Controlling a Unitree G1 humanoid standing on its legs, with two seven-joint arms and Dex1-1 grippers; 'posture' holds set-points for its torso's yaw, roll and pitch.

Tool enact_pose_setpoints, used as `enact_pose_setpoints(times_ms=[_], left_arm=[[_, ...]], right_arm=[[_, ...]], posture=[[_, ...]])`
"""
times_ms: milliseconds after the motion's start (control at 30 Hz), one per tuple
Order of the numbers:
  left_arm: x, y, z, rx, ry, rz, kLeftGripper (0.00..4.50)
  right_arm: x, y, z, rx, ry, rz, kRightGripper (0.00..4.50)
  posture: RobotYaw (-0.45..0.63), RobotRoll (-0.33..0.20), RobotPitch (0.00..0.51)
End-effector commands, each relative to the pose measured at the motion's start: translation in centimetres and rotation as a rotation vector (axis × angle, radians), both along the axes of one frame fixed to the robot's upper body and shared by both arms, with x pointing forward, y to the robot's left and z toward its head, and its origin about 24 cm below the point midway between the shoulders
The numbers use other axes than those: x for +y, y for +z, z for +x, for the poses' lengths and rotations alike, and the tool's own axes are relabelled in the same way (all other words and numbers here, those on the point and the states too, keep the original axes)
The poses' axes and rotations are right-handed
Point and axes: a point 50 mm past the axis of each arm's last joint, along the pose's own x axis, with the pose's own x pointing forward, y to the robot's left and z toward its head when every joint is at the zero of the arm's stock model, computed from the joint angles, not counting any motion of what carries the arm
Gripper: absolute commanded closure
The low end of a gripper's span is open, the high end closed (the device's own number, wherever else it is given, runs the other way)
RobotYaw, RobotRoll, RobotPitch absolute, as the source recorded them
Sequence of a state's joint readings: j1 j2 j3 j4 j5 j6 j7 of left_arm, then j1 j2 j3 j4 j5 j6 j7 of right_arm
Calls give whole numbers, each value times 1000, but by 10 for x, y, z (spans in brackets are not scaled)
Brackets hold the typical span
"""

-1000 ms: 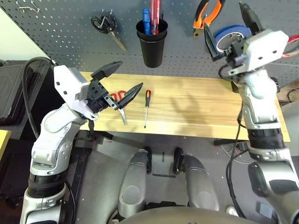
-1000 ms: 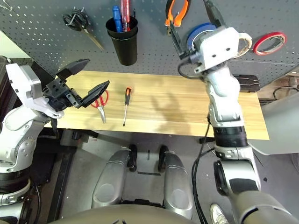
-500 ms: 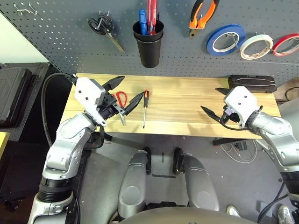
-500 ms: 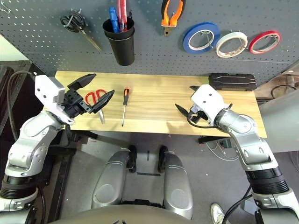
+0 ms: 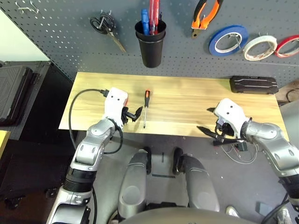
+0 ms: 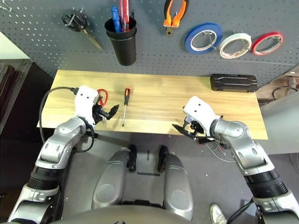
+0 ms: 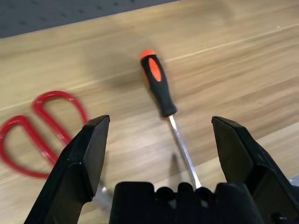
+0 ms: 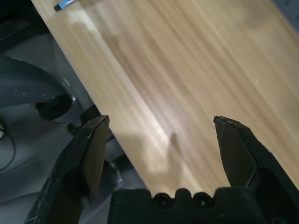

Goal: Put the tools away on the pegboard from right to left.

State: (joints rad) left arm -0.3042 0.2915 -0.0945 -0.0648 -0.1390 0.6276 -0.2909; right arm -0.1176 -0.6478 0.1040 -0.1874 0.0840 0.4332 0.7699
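Note:
On the dark grey pegboard (image 5: 56, 37) hang the orange-and-black pliers (image 5: 205, 11) and the white tape roll (image 5: 259, 46). The slim orange-and-black screwdriver (image 5: 145, 106) lies on the wooden table (image 5: 187, 102), tip toward the front edge. Just left of it lie the red-handled scissors (image 7: 37, 126), partly hidden under my left arm in the head views. My left gripper (image 7: 159, 126) is open, low over the table, its fingers above and left of the screwdriver's shaft without touching it. My right gripper (image 5: 208, 120) hangs open and empty over the table's front edge at the right.
Black-handled scissors (image 5: 105, 25) hang at the pegboard's left. A black cup (image 5: 151, 44) holds blue and red-handled tools. Blue tape (image 5: 226, 39) and red tape (image 5: 287, 46) flank the white roll. A black case (image 5: 253, 85) lies at the table's back right.
My right gripper has dropped from the pegboard near the pliers to the table's front edge. My left gripper has lowered to the table beside the scissors and screwdriver. Both stayed open.

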Motion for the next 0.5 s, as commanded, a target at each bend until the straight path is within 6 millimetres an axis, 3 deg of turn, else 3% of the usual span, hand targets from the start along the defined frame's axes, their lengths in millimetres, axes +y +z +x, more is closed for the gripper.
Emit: enact_pose_setpoints(times_ms=[33, 500], left_arm=[[-3, -14, 5, 75, 27, 16, 0], [-25, -27, 36, 196, 88, 51, 0]], right_arm=[[2, -12, -5, 60, -12, 43, 49], [13, -17, -7, 52, -15, 85, 49]], posture=[[65, 0, 366], [47, 0, 374]])
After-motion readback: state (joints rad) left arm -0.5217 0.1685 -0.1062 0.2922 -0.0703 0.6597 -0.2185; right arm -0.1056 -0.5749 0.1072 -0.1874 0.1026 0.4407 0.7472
